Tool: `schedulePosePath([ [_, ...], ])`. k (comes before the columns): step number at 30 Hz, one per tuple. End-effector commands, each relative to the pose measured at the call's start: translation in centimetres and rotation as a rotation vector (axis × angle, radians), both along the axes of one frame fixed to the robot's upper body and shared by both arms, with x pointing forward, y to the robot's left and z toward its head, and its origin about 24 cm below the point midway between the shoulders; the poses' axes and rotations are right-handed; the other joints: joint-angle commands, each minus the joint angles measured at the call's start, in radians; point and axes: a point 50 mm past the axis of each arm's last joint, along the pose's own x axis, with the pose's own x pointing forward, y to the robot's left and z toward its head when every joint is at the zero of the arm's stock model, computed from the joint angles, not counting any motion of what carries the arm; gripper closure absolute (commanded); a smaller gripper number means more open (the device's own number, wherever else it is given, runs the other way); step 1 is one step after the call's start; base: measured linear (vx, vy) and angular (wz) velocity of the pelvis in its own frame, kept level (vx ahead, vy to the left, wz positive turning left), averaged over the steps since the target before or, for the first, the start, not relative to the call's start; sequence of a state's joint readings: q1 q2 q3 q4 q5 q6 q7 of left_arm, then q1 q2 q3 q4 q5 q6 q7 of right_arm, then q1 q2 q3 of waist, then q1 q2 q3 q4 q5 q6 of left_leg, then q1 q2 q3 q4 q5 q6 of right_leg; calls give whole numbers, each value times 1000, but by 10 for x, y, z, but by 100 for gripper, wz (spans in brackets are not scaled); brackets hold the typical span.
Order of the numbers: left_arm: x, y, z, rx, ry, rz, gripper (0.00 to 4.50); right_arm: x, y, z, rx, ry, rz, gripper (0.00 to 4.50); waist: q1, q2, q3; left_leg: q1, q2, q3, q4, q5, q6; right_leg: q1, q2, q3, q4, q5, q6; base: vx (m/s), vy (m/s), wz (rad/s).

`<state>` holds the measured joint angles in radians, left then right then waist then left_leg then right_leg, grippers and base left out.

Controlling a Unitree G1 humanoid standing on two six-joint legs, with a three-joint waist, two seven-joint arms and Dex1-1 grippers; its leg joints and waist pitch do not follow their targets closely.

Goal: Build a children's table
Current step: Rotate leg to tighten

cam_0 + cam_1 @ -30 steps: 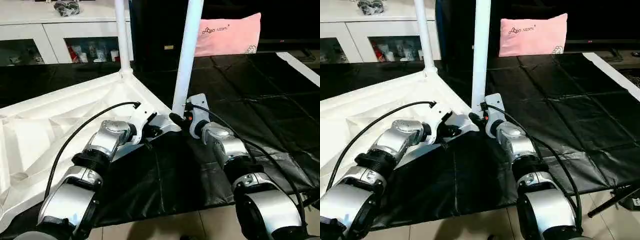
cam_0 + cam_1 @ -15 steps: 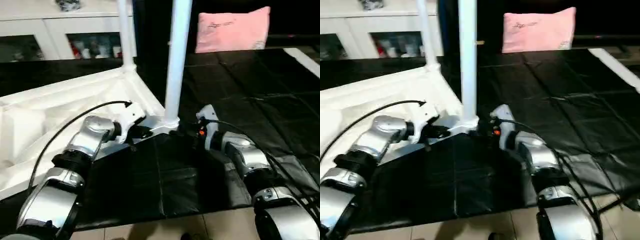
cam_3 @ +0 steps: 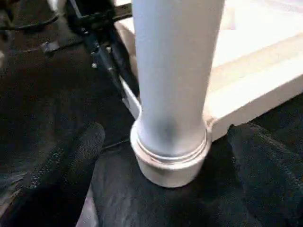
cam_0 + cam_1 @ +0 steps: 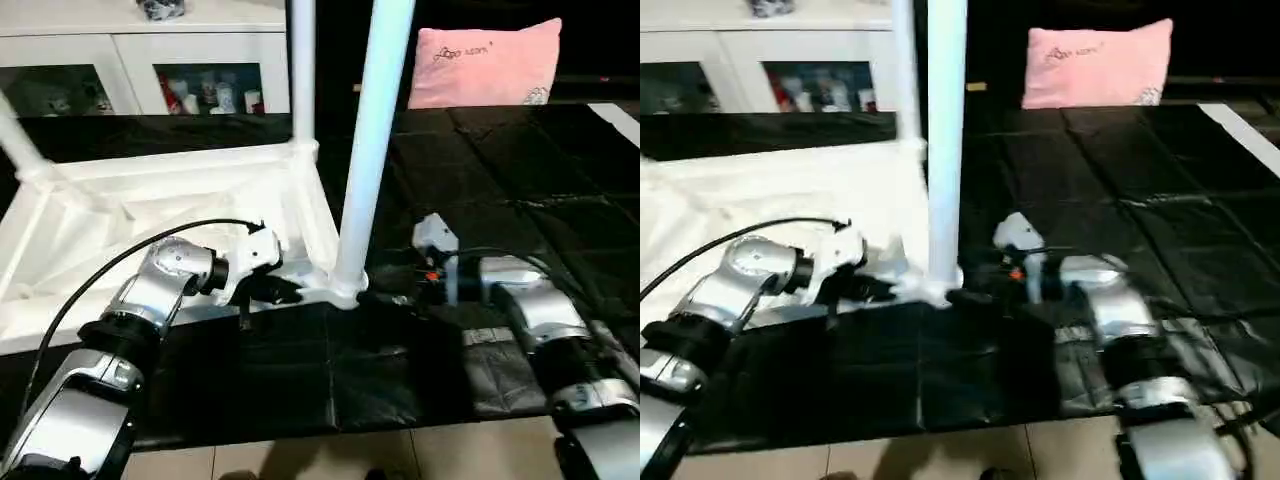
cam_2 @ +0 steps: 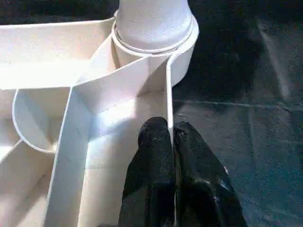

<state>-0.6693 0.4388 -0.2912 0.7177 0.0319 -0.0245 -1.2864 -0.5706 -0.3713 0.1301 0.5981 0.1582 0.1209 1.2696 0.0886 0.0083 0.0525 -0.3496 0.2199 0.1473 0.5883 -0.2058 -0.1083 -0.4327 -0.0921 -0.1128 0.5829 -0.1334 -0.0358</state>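
Observation:
The white tabletop [image 4: 150,210] lies upside down on a black mat, ribbed underside up. Three white legs stand in its corner sockets: a near one [image 4: 368,170], a far one [image 4: 303,70] and one at the left [image 4: 18,140]. My left gripper [image 4: 288,293] is shut on the tabletop's thin rim wall [image 5: 169,94] just beside the near leg's socket [image 5: 154,45]. My right gripper [image 4: 385,298] is open at the base of the near leg [image 3: 175,94], with one finger [image 3: 71,161] on each side of it and not touching it.
The black mat [image 4: 400,370] covers the table under the work, with pale floor tiles [image 4: 300,462] beyond its near edge. A white glass-door cabinet [image 4: 140,70] stands behind at the left. A pink cushion [image 4: 487,62] leans at the back right.
The camera has shifted. The tabletop has swung round, so its near edge lies more across the view and the left leg shows. My right gripper has drawn back slightly from the near leg's base.

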Motion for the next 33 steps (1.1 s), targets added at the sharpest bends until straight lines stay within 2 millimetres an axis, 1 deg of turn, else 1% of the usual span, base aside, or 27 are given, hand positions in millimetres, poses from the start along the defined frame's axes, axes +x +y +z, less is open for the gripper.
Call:
schedulePosePath([
  [1,-11,-4,-5,27,41,-120,450,-7,2,2,0,20,81,3,0,-1,-75,-8,5,25,-63,-123,74,86,-42,46,-52,-248,-197,0,0,0],
  [2,-14,-5,-5,26,51,-158,450,-10,3,0,-4,30,118,3,1,0,-76,-8,7,24,-62,-112,78,85,-44,47,-49,-230,-202,0,0,0],
  [3,-16,-6,-5,26,54,-172,450,-11,4,0,-6,36,127,19,0,0,-77,-9,7,24,-61,-102,82,84,-42,47,-46,-210,-211,0,0,0],
  [4,-18,-6,-5,30,60,-190,450,-12,5,-2,-7,38,141,19,0,0,-77,-7,6,26,-61,-99,84,82,-41,47,-48,-204,-217,0,0,0],
  [5,-18,-6,-5,32,63,-199,450,-12,6,-2,-8,38,148,37,1,1,-77,-8,7,25,-61,-102,82,82,-42,47,-46,-206,-217,0,0,0],
  [7,-21,-7,-5,33,71,-226,450,-13,10,-5,-13,46,168,40,3,1,-75,-6,7,25,-62,-116,73,81,-43,47,-50,-233,-213,0,0,0],
  [8,-21,-8,-4,31,74,-237,450,-13,12,-5,-14,54,178,63,3,0,-74,-6,7,25,-63,-129,68,80,-43,47,-51,-254,-207,0,0,0],
  [9,-22,-8,-4,31,74,-239,450,-13,12,-6,-14,55,180,74,3,-2,-74,-6,7,25,-63,-133,66,81,-43,47,-52,-264,-203,0,0,0],
  [10,-22,-9,-4,32,76,-243,450,-13,13,-6,-10,64,187,79,3,-1,-73,-5,6,26,-63,-145,61,79,-42,47,-55,-284,-194,0,0,0],
  [11,-22,-9,-4,33,76,-247,450,-13,14,-6,-8,69,193,79,3,-1,-74,-4,6,26,-63,-147,60,78,-42,47,-56,-289,-191,0,0,0],
  [12,-22,-9,-3,34,78,-253,450,-14,15,-6,-5,75,201,93,4,-1,-74,-6,6,25,-63,-142,59,80,-42,48,-54,-288,-189,0,0,0],
  [13,-23,-9,-3,35,84,-261,450,-14,15,-6,-3,83,212,93,5,-1,-74,-5,6,26,-63,-141,59,80,-42,48,-55,-288,-187,0,0,0],
  [14,-23,-9,-3,35,84,-261,450,-14,15,-6,-3,83,212,117,6,-3,-74,-7,5,25,-63,-139,60,80,-42,47,-54,-293,-184,0,0,0],
  [17,-27,-10,-3,38,95,-282,450,-17,16,-5,3,116,256,131,7,-5,-75,-8,5,25,-62,-126,63,82,-42,48,-50,-281,-184,0,0,0],
  [18,-27,-10,-3,38,96,-284,450,-17,16,-5,2,120,262,131,7,-6,-75,-9,5,26,-61,-123,66,80,-41,48,-52,-279,-184,0,0,0],
  [19,-27,-10,-3,39,96,-285,450,-17,16,-6,0,121,265,145,8,-5,-75,-8,5,26,-60,-124,66,80,-41,48,-50,-280,-184,0,0,0],
  [20,-28,-10,-3,42,98,-286,450,-18,16,-6,-2,126,272,158,9,-7,-75,-9,4,26,-60,-122,65,80,-41,48,-51,-287,-181,0,0,0],
  [23,-28,-9,-3,42,99,-284,450,-18,16,-5,0,129,279,170,10,-7,-73,-9,3,26,-61,-136,59,79,-40,47,-54,-327,-165,0,0,0],
  [24,-28,-9,-4,43,98,-282,450,-18,16,-6,1,132,284,183,10,-8,-73,-8,3,26,-61,-143,57,78,-41,47,-56,-344,-159,0,0,0],
  [26,-28,-9,-4,43,98,-280,450,-18,17,-6,1,135,287,202,10,-9,-73,-9,3,25,-61,-142,54,79,-41,47,-56,-350,-153,0,0,0],
  [29,-28,-9,-4,45,99,-276,450,-20,17,-6,2,142,295,214,10,-8,-73,-8,3,25,-61,-141,53,78,-39,46,-57,-349,-150,0,0,0],
  [30,-28,-8,-5,47,101,-272,450,-21,18,-7,5,149,303,230,10,-8,-73,-8,3,25,-61,-143,53,77,-39,46,-57,-349,-151,0,0,0],
  [33,-28,-7,-6,51,99,-260,450,-24,20,-9,11,159,311,236,10,-9,-74,-10,3,25,-60,-134,53,79,-39,46,-54,-337,-152,0,0,0],
])
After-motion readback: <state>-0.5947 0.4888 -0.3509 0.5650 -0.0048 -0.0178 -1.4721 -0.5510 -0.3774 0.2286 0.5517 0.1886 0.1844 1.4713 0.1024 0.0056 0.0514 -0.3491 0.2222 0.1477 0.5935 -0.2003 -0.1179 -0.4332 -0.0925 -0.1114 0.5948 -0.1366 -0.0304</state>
